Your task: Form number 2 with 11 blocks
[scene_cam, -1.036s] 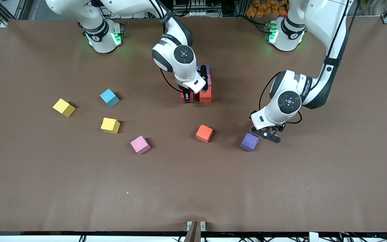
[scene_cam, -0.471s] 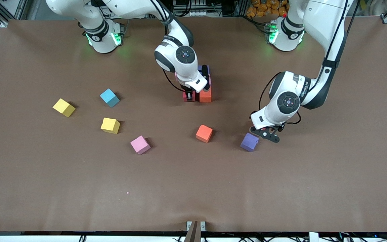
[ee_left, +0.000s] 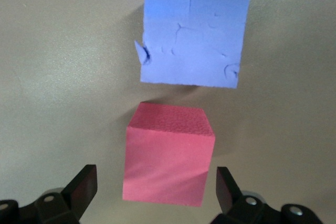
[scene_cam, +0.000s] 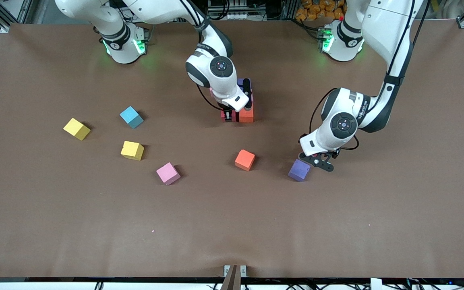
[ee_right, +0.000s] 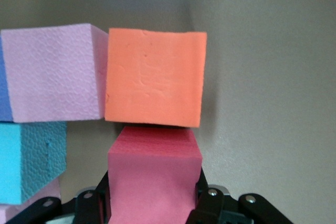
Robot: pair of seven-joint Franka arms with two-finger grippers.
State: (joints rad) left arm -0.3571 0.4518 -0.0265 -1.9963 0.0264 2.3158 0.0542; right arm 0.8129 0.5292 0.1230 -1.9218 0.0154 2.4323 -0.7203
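My right gripper (scene_cam: 227,116) is shut on a red block (ee_right: 155,182), which sits low against an orange block (ee_right: 155,80) at the near edge of the part-built number 2 (scene_cam: 246,114). That cluster also shows a pink block (ee_right: 52,74), a blue block (ee_right: 29,158) and a purple block (scene_cam: 242,82). My left gripper (ee_left: 156,182) is open, its fingers on either side of another red block (ee_left: 168,156) without touching it. A loose purple block (scene_cam: 299,170) lies just past that red one. In the front view the left gripper (scene_cam: 318,161) hides its red block.
Loose on the table toward the right arm's end lie a blue cube (scene_cam: 131,117), two yellow cubes (scene_cam: 76,129) (scene_cam: 132,150) and a pink cube (scene_cam: 168,173). An orange cube (scene_cam: 245,160) sits nearer the front camera than the cluster.
The right gripper has nudged its red block slightly closer to the orange block. The left hand has shifted a little over its red block, fingers still open.
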